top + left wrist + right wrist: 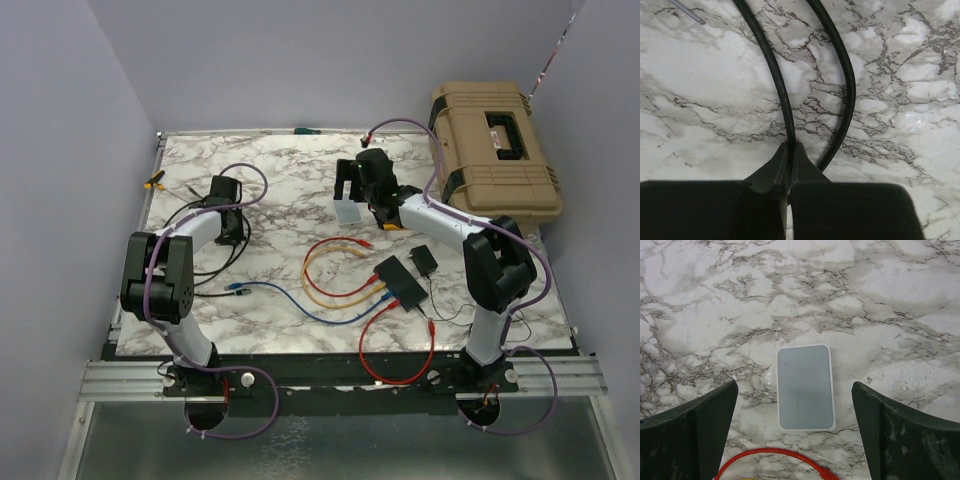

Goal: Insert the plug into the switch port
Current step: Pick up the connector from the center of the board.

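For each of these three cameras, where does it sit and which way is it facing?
Top external: above and behind the arm bases, looking down at the marble table; left arm and right arm show.
Left wrist: on the left arm, facing down at the marble; the left tool is shut on a black cable.
Right wrist: on the right arm, facing down at a grey-white box framed by the open right tool.
Shared: top and right wrist both show that box.
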{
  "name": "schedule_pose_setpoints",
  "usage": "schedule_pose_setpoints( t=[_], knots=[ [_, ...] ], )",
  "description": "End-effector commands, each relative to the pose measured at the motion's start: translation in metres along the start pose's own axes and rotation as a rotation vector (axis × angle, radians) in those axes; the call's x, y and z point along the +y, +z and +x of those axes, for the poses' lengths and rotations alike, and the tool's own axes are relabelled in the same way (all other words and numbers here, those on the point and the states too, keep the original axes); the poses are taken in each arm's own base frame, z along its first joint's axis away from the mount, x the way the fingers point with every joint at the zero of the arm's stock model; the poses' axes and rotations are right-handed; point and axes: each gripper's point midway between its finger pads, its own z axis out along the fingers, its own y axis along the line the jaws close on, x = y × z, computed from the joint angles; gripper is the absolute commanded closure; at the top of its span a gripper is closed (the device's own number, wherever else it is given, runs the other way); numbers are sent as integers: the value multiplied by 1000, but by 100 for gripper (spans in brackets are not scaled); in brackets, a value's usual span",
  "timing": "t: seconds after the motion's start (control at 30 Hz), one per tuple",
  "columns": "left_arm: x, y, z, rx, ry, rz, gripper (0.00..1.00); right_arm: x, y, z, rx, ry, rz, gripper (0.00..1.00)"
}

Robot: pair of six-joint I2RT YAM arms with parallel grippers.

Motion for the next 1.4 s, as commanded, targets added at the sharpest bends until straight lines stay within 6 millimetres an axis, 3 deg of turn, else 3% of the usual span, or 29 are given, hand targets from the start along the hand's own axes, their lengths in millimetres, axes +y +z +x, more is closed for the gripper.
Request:
schedule_pose_setpoints(
  t=[0.0,0.3,0.5,0.6,0.7,0.87,1.0,1.13,1.37],
  knots=[
    [2,-9,4,48,13,0,100,1,-8,-12,-21,-6,-15,0],
    [-6,-83,-93,-185,-42,27,100,1,-9,-12,-21,-10,-17,0],
    [-15,-143,-137,-284,-58,83,100,0,-11,-14,-28,-19,-14,0],
    [-16,-171,-149,-351,-64,105,100,2,-11,-14,-30,-21,-26,0],
    [-5,-160,-139,-342,-71,49,100,5,-10,-13,-23,-22,-43,0],
    [-27,-108,-77,-107,-36,175,100,6,-11,-13,-18,-34,-49,0],
    [-23,-86,-36,39,-15,161,100,7,-13,-14,-21,-37,-55,0],
    [-22,-92,-26,37,-20,166,100,8,-13,-13,-17,-36,-65,0],
    [-31,-129,-41,-72,-4,231,100,9,-18,-16,-23,-31,-71,0]
  ],
)
